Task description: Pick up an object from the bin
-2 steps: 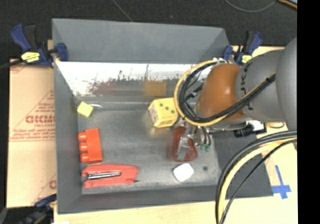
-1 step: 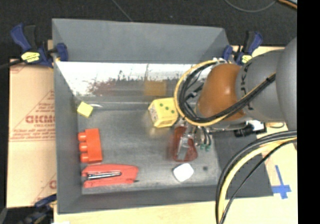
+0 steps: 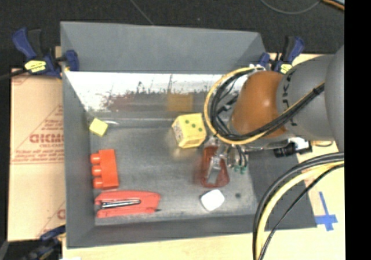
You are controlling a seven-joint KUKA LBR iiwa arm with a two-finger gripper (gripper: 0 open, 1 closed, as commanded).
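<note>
Bin: grey metal, things lying loose and well apart on its floor, so I have room to work
Tool: down near the bin's right wall, about midway between far and near edges, right over a reddish-brown thing; I cannot tell whether it is apart, together or clamped
Red stapler: flat along the near edge toward the left corner; I judge it the heaviest piece here, stiff and long, and not my target
Orange block: studded brick by the left wall, just beyond the stapler; rigid and light by the look of it
Yellow cube: spotted like a die, mid-floor toward the far wall, near the tool
Reddish-brown thing: the likely pick, directly under the tool; it looks glossy and somewhat see-through, so I'd guess light, hard plastic that may slip; I would grip across its narrow width, low on the body
White piece: small pale lump just nearer than the brown thing; it could get nudged
Small yellow block: by the left wall toward the far corner
</note>
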